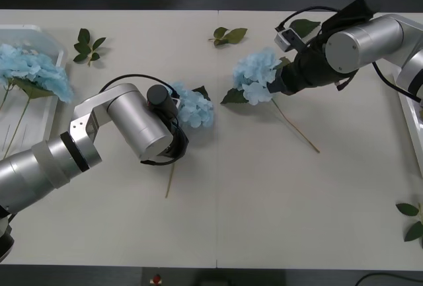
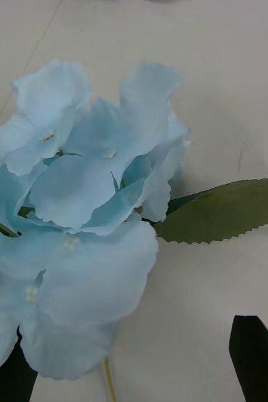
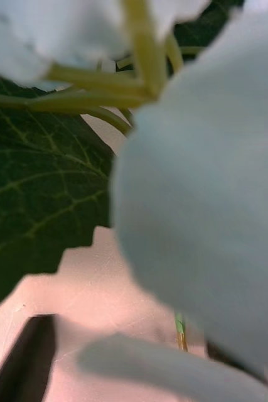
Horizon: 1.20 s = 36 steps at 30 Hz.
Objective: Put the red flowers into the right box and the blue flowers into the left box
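the left claw (image 1: 173,142) is down at the nearer blue cluster (image 1: 195,107), right at the point where its thin stem (image 1: 170,181) meets the bloom, mid-surface. in its wrist view 1 black finger (image 3: 22,361) stands apart at a corner with petals and a dark leaf (image 3: 33,207) pressed close to the lens, so the claw looks spread, with the stem somewhere between; i can't tell if anything touches.

these flowers look feather-light and floppy. the fabric petals would crush or slip, so the stiff stem just under the head is the place to pinch.

further off, the right claw (image 1: 276,82) sits against the second blue cluster (image 1: 254,78), its stem (image 1: 296,127) trailing toward me. its wrist view shows 2 black fingertips (image 2: 256,358) wide at the corners, the bloom (image 2: 77,220) lying between and ahead, ungripped.

at the far left edge, the left box (image 1: 54,94) already holds blue flowers (image 1: 33,68).
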### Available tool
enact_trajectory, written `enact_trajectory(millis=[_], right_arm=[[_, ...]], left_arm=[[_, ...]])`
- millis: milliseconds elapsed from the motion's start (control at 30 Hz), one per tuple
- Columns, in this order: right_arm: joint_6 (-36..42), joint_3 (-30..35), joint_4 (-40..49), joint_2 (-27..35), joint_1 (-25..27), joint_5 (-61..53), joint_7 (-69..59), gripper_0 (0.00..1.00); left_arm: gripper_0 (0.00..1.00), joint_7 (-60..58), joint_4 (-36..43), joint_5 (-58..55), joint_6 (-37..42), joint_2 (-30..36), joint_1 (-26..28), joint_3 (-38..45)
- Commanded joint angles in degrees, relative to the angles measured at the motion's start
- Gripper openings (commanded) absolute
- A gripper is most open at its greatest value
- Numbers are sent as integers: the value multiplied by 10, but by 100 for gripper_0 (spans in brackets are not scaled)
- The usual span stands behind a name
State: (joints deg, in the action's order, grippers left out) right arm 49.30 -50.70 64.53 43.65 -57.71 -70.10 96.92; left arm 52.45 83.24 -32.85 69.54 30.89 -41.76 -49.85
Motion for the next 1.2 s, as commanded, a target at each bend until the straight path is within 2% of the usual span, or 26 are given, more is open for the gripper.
enact_trajectory(millis=[33, 633, 933, 1200], right_arm=[[-7, -7, -2, 8, -8, 0, 59, 86], [-38, -62, -9, 4, -8, -2, 100, 86], [-68, -93, -20, -4, -9, -6, 101, 86], [-86, -107, -40, -20, -9, -6, 106, 86]], left_arm=[[0, 4, 3, 14, -13, 0, -12, -12], [0, 12, 69, 60, 0, 21, -11, 23], [0, 54, 169, 57, 121, 43, -10, 109], [0, 124, 206, -4, 230, 49, -10, 248]])
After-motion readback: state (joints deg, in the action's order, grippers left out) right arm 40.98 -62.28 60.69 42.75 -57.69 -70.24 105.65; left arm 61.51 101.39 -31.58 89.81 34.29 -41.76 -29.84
